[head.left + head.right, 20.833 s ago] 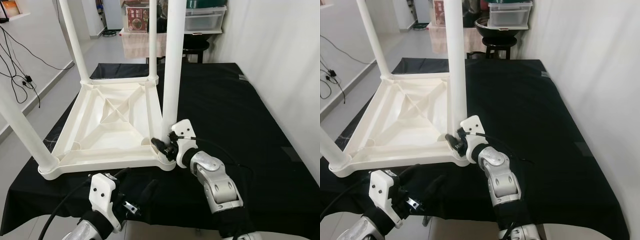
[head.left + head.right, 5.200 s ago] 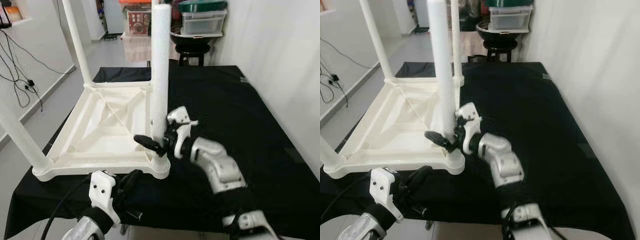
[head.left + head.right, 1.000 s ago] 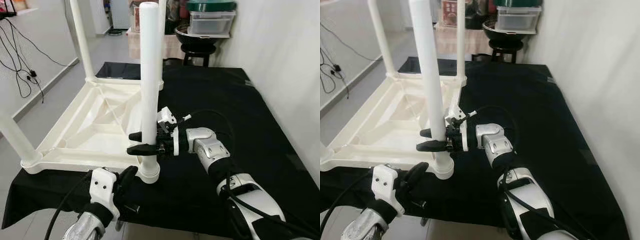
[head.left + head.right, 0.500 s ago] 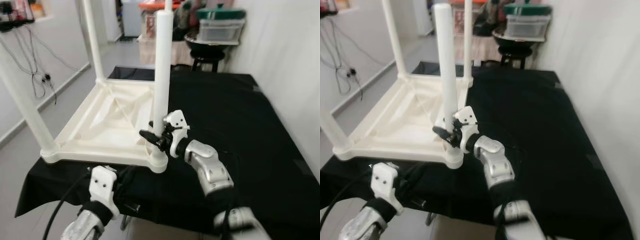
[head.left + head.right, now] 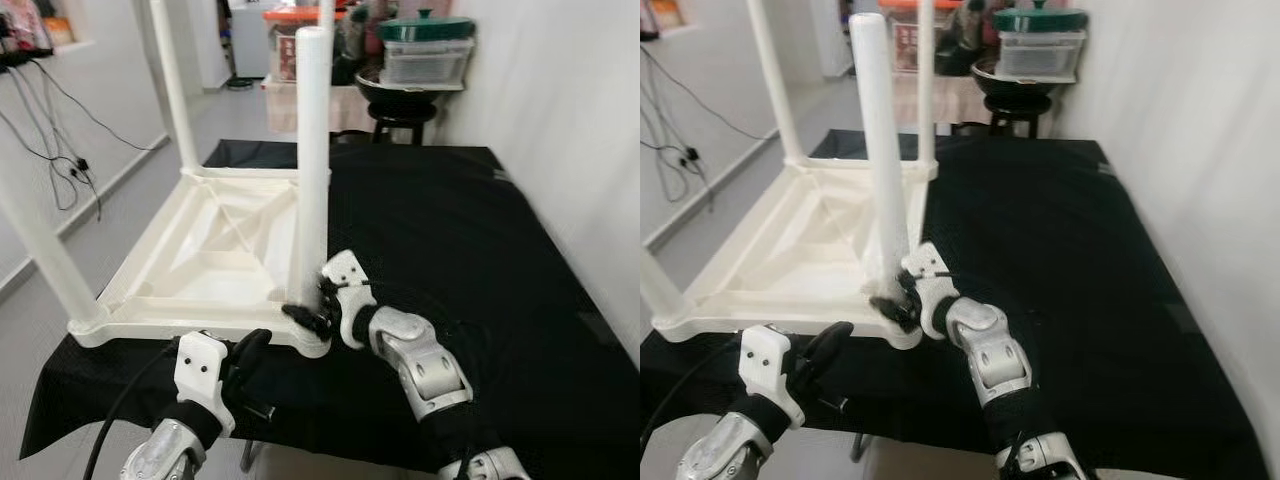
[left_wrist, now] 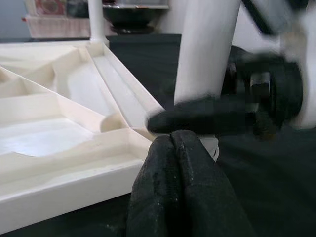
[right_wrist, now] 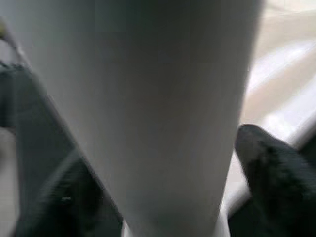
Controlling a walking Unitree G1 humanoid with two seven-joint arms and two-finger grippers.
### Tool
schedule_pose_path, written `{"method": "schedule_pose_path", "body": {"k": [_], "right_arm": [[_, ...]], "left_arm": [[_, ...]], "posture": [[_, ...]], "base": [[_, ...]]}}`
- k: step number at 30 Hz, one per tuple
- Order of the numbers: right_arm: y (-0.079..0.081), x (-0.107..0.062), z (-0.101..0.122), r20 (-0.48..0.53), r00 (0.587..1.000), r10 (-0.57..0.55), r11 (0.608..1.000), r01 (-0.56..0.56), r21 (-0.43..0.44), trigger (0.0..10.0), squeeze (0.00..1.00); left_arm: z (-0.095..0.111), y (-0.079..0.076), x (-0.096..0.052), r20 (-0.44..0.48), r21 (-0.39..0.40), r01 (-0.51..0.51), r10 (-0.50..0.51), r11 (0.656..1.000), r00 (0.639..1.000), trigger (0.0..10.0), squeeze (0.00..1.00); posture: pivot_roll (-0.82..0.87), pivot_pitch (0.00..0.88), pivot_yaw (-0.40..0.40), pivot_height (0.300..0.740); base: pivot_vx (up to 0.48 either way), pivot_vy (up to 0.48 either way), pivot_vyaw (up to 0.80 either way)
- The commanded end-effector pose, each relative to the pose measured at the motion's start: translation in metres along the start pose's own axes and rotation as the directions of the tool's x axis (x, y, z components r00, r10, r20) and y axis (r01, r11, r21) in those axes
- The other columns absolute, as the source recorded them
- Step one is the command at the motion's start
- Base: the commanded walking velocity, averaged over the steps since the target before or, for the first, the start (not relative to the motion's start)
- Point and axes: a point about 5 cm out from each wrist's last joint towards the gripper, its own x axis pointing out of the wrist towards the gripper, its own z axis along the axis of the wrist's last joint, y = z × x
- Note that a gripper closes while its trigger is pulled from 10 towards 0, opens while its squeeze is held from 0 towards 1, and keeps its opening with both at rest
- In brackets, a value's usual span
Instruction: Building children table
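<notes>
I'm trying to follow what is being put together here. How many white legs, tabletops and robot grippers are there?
White legs: 4
Upturned tabletop: 1
Robot grippers, left gripper and right gripper: 2
Total: 7

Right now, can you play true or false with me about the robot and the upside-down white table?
1. The white table lies upside down on a black cloth. True.
2. The right gripper holds the nearest leg at its top end. False: it grips low down, near the leg's base.
3. The left gripper grips a table leg. False: its fingers are shut on nothing, near the table's front edge.
4. The nearest leg stands upright. True.
5. A green-lidded box sits on the black cloth. False: it sits beyond the cloth.
</notes>
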Motion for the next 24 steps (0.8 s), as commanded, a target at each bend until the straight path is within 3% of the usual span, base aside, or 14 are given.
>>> {"method": "schedule_pose_path", "body": {"k": [1, 4, 6, 7, 13, 14, 16, 17, 21, 24], "right_arm": [[0.001, 0.004, 0.024, 0.1, 0.992, 0.082, 0.996, -0.078, -0.041, 10.0, 1.0], [0.0, 0.004, 0.036, 0.143, 0.974, 0.176, 0.984, -0.17, -0.055, 10.0, 1.0], [-0.001, 0.003, 0.05, 0.161, 0.921, 0.354, 0.931, -0.33, -0.155, 10.0, 1.0], [-0.003, 0.003, 0.053, 0.156, 0.899, 0.41, 0.907, -0.384, -0.175, 10.0, 0.0], [-0.009, 0.007, 0.052, 0.119, 0.871, 0.477, 0.876, -0.46, -0.145, 10.0, 0.0], [-0.011, 0.009, 0.049, 0.094, 0.865, 0.494, 0.867, -0.482, -0.123, 7.4, 0.0], [-0.012, 0.01, 0.047, 0.077, 0.86, 0.505, 0.861, -0.496, -0.109, 7.4, 0.0], [-0.015, 0.01, 0.045, 0.067, 0.867, 0.493, 0.868, -0.487, -0.094, 0.0, 0.0], [-0.019, 0.011, 0.042, 0.061, 0.882, 0.468, 0.883, -0.463, -0.079, 0.0, 0.0], [-0.028, 0.006, 0.036, 0.077, 0.916, 0.393, 0.919, -0.388, -0.075, 0.0, 0.0]], "left_arm": [[-0.003, 0.001, 0.0, -0.013, 0.006, 0.004, -0.004, 1.0, 1.0, 10.0, 0.0], [-0.003, 0.001, 0.001, -0.012, 0.004, 0.004, -0.004, 1.0, 1.0, 10.0, 0.0], [-0.004, 0.001, 0.002, -0.009, 0.003, 0.004, -0.004, 1.0, 1.0, 10.0, 0.0], [-0.004, 0.0, 0.002, -0.008, 0.002, 0.004, -0.004, 1.0, 1.0, 10.0, 0.0], [-0.004, 0.0, 0.002, -0.008, 0.0, 0.003, -0.003, 1.0, 1.0, 10.0, 0.0], [-0.004, 0.0, 0.002, -0.008, -0.001, 0.003, -0.003, 1.0, 1.0, 10.0, 0.0], [-0.004, 0.0, 0.002, -0.009, -0.001, 0.003, -0.003, 1.0, 1.0, 10.0, 0.0], [-0.004, -0.001, 0.002, -0.008, -0.001, 0.002, -0.002, 1.0, 1.0, 10.0, 0.0], [-0.004, -0.001, 0.002, -0.006, -0.001, 0.001, -0.001, 1.0, 1.0, 10.0, 0.0], [-0.003, -0.002, 0.002, -0.002, -0.002, -0.002, 0.002, 1.0, 1.0, 10.0, 0.0]], "posture": [[0.04, 0.0, -0.018, 0.74], [0.03, 0.0, -0.018, 0.74], [0.04, 0.0, -0.021, 0.74], [0.04, 0.0, -0.021, 0.74], [0.04, 0.0, -0.021, 0.74], [0.05, 0.0, -0.021, 0.74], [0.05, 0.0, -0.021, 0.74], [0.05, 0.0, -0.027, 0.74], [0.05, 0.0, -0.028, 0.74], [0.05, 0.0, -0.031, 0.74]], "base": [[0.0, 0.0, 0.0], [0.0, 0.0, 0.0], [0.0, 0.0, 0.0], [0.0, 0.0, 0.0], [0.0, 0.0, 0.0], [0.0, 0.0, 0.0], [0.0, 0.0, 0.0], [0.0, 0.0, 0.0], [0.0, 0.0, 0.0], [0.0, 0.0, 0.0]]}}
